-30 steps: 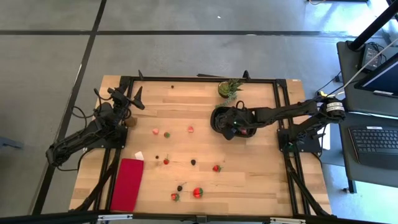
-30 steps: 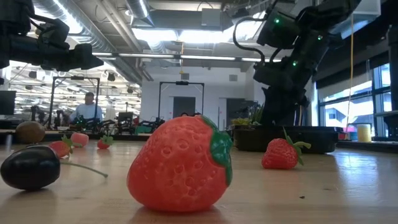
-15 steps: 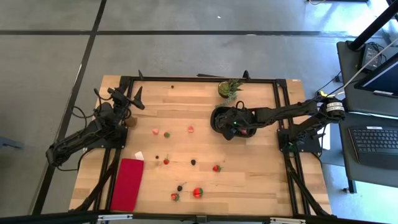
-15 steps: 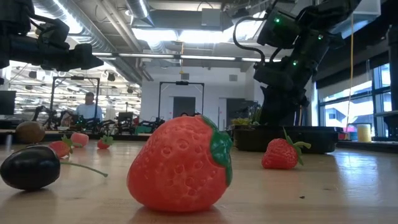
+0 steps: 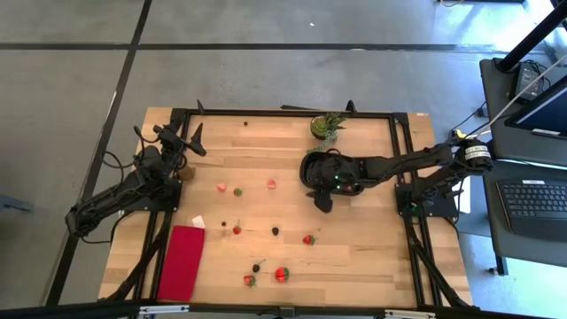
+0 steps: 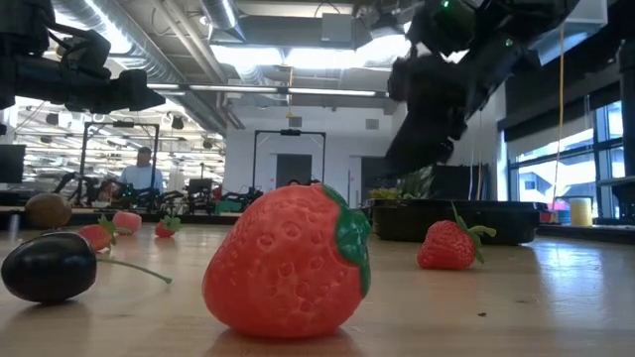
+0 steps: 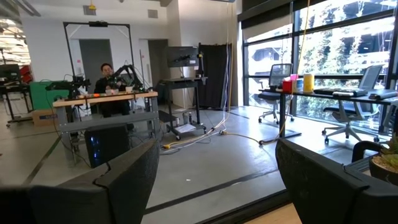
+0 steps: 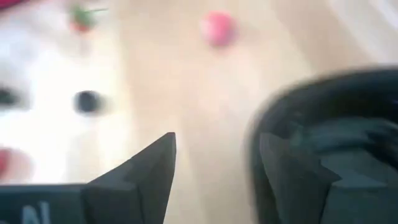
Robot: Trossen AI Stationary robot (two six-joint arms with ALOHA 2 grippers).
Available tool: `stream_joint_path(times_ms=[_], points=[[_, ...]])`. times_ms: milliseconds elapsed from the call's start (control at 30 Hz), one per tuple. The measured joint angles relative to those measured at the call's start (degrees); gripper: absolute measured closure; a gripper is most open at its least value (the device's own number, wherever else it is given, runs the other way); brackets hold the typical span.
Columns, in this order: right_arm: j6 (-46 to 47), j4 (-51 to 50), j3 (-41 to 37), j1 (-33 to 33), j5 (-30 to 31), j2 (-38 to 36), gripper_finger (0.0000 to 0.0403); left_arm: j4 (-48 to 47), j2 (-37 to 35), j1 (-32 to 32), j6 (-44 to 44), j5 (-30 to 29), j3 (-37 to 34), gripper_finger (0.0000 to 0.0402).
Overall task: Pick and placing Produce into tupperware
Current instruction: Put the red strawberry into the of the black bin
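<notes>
Jaws of the right gripper (image 8: pixel 211 171) stand spread and empty over the black oval tupperware's (image 5: pixel 312 167) raised rim; glossy strawberry-like produce (image 5: pixel 282 274) dots the wooden counter (image 5: pixel 354 239).

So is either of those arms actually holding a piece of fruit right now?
No. The right tool is open and empty beside the tupperware; the left tool is open too, with only the room between its fingers.
</notes>
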Motion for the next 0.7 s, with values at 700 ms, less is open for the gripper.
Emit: stream_joint_path(times_ms=[700], points=[[2.3, 13.3, 0.0, 17.5, -0.1, 0.7, 0.0168, 0.0, 0.0, 0.0, -0.1, 0.0, 0.0, 0.0086]])
